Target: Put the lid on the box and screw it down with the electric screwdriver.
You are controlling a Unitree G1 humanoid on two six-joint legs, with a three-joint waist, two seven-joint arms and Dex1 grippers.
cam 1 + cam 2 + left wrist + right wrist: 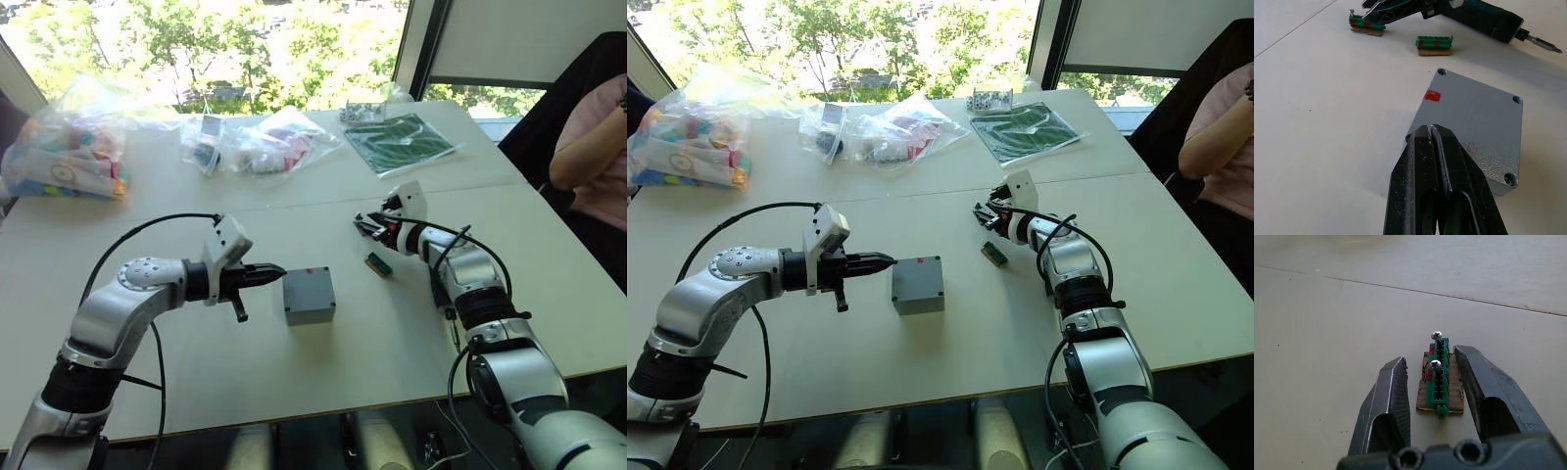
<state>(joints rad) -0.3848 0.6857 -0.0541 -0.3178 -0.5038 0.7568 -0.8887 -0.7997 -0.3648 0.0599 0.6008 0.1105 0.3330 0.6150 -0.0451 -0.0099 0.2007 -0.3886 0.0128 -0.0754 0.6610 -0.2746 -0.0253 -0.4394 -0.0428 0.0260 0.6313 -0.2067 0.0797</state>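
The grey box (309, 296) stands mid-table with the lid (1476, 122) lying flush on top. The lid's flat face shows screw holes at its corners and a small red mark (1432, 95). My left gripper (272, 272) is shut, its tips at the box's left top edge. The electric screwdriver (1484, 19) lies on the table beyond the box, beside my right forearm, its bit (1545, 45) pointing toward me. My right gripper (1430, 354) is open, its fingers on either side of a green connector (1439, 382) with two screws standing in it.
A second green connector (378, 263) lies between the box and the right arm. Plastic bags of parts (69, 147) and a bagged green board (397, 142) sit along the far side. A seated person (588, 147) is at the table's right edge.
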